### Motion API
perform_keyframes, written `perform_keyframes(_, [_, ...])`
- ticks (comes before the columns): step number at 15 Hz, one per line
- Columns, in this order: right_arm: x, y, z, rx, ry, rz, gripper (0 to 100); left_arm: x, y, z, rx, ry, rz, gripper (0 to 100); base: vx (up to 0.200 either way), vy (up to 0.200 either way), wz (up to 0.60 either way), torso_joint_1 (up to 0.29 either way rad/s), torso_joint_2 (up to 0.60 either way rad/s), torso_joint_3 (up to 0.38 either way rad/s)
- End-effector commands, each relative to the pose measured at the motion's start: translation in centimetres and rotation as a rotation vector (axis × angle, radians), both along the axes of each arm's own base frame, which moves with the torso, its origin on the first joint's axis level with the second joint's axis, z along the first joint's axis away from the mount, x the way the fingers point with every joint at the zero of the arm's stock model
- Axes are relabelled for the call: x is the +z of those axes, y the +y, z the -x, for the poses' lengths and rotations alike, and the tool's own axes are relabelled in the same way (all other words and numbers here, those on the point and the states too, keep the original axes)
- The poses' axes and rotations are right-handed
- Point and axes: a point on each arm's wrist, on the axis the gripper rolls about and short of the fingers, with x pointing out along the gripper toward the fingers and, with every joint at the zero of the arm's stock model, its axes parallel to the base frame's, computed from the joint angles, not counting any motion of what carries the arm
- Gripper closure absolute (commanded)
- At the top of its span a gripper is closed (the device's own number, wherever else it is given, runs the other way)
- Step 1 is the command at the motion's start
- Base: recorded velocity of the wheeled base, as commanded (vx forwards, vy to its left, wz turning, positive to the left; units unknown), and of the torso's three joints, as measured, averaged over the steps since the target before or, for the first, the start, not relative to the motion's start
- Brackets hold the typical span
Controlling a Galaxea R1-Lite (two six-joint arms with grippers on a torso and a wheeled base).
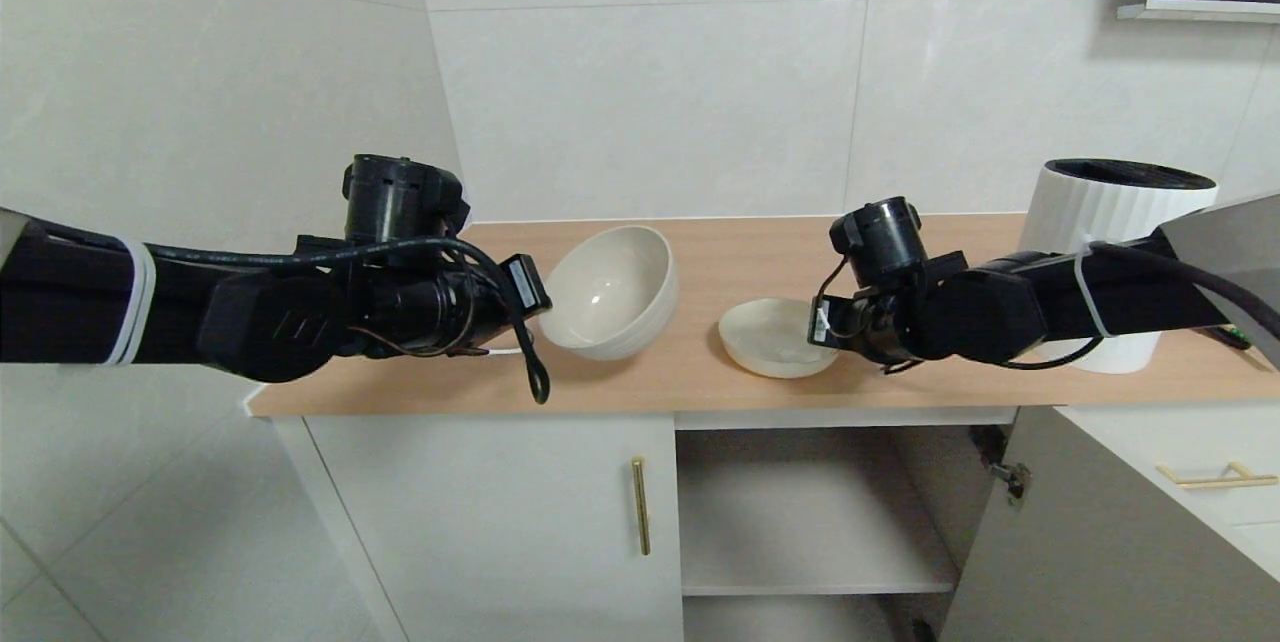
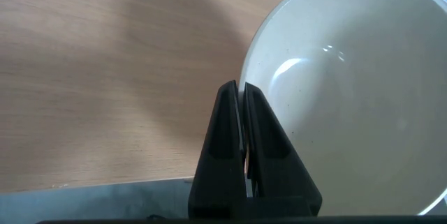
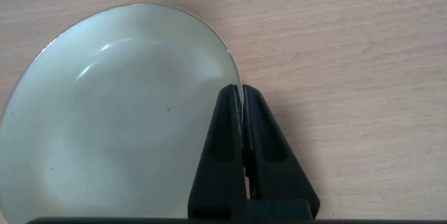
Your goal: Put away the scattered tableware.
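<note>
We hold one piece in each arm. Read on the head view, with 12 o'clock at the back wall, the left gripper [image 2: 242, 88] has its two fingers closed almost together on the rim of the bowl [image 1: 610, 292]. The bowl lies at 3 o'clock from that gripper. The right gripper [image 3: 242, 90] is pinched just as narrowly on the edge of the plate [image 1: 770, 337], which lies at 9 o'clock from it. Both pieces sit between our arms over the wooden counter [image 1: 720, 252], the bowl just beside the plate and apart from it.

The bowl is deep, cream-white and glossy. It is tipped on its side so its mouth faces our left gripper, and we cannot tell whether its underside touches the counter. The plate is small, shallow and pale, lying nearly flat.

The relation that matters is downward. The open cabinet shelf [image 1: 800, 542] lies at 6 o'clock from the plate, almost directly under it, with the door [image 1: 1080, 532] swung out at 4 o'clock. We judge the right arm nearer that opening. The bowl would have to travel toward 4 o'clock to reach it.
</note>
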Motion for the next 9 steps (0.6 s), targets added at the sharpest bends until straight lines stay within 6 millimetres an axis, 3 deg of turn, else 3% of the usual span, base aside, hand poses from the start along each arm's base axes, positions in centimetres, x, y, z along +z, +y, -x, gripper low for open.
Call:
perform_keyframes(1, [1.3,-0.4,0.7,-0.001,-0.020,-0.011,100,0.2,0.2,0.4,0.002,-0.001,0.000,100,0.000,0.000,0.00,0.000,0.00,0.000])
perform_keyframes(3, [3.5,-1.5,3.1,0.035,0.005,-0.050,100,0.7,0.8,1.8,0.005,-0.005,0.002,100,0.000,0.000,0.00,0.000,0.00,0.000])
perform_keyframes(5, [6.3,-3.0,6.7,0.149,0.036,-0.158,100,1.9,1.6,3.8,0.004,-0.030,0.007,100,0.000,0.000,0.00,0.000,0.00,0.000])
perform_keyframes(7, [7.0,-4.4,10.0,0.237,0.084,-0.202,100,2.5,2.3,6.4,-0.018,-0.040,0.007,100,0.000,0.000,0.00,0.000,0.00,0.000])
perform_keyframes(9, [6.4,-5.3,11.8,0.249,0.119,-0.189,100,2.4,2.9,8.6,-0.083,-0.042,-0.005,100,0.000,0.000,0.00,0.000,0.00,0.000])
